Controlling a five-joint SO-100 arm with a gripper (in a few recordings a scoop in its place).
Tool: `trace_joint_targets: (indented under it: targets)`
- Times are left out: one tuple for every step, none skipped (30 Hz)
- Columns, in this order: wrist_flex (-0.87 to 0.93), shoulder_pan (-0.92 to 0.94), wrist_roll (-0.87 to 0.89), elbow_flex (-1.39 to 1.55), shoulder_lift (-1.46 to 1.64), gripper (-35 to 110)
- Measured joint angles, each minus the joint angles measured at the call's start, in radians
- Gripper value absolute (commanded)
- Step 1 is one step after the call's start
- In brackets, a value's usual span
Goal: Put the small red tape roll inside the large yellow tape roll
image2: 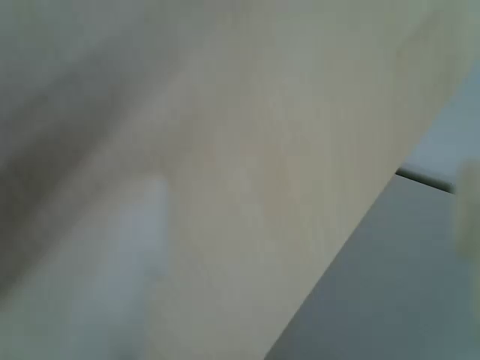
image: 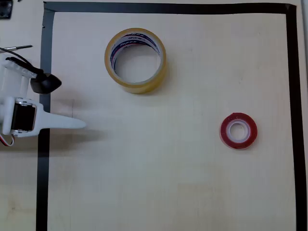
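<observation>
The large yellow tape roll [image: 136,60] lies flat at the upper middle of the table, its printed white core facing up and its hole open. Far from it, at the right, the small red tape roll [image: 238,130] also lies flat, showing a white inner ring. My gripper [image: 81,123] is at the left edge, just inside the black border, pointing right. It shows as one white tapered wedge with no gap, holding nothing. It is well left of both rolls. The wrist view is blurred, with pale table surface [image2: 247,172] and a grey area at the lower right.
A black tape border [image: 44,159] frames the light wooden table [image: 159,183]. The white arm body and its black camera [image: 45,83] sit at the left edge. Open wood lies between the gripper and both rolls.
</observation>
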Motion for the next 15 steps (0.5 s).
trace_joint_targets:
  targets:
    - [0.000, 0.000, 0.000, 0.000, 0.000, 19]
    - [0.000, 0.000, 0.000, 0.000, 0.000, 19]
    - [0.000, 0.000, 0.000, 0.000, 0.000, 19]
    - [0.000, 0.000, 0.000, 0.000, 0.000, 19]
    - [0.008, 0.000, 0.000, 0.000, 0.000, 19]
    - [0.015, 0.000, 0.000, 0.000, 0.000, 19]
    - [0.025, 0.000, 0.000, 0.000, 0.000, 17]
    - [0.038, 0.000, 0.000, 0.000, 0.000, 17]
    - [0.054, 0.003, 0.000, -0.002, 0.000, 17]
    - [0.069, 0.006, 0.000, -0.012, 0.000, 17]
    - [0.080, 0.014, 0.000, -0.026, 0.000, 17]
    - [0.084, 0.025, 0.000, -0.041, 0.000, 17]
    - [0.086, 0.035, 0.000, -0.058, 0.000, 17]
    - [0.086, 0.035, 0.000, -0.080, 0.000, 17]
    - [0.086, 0.038, 0.000, -0.100, 0.000, 17]
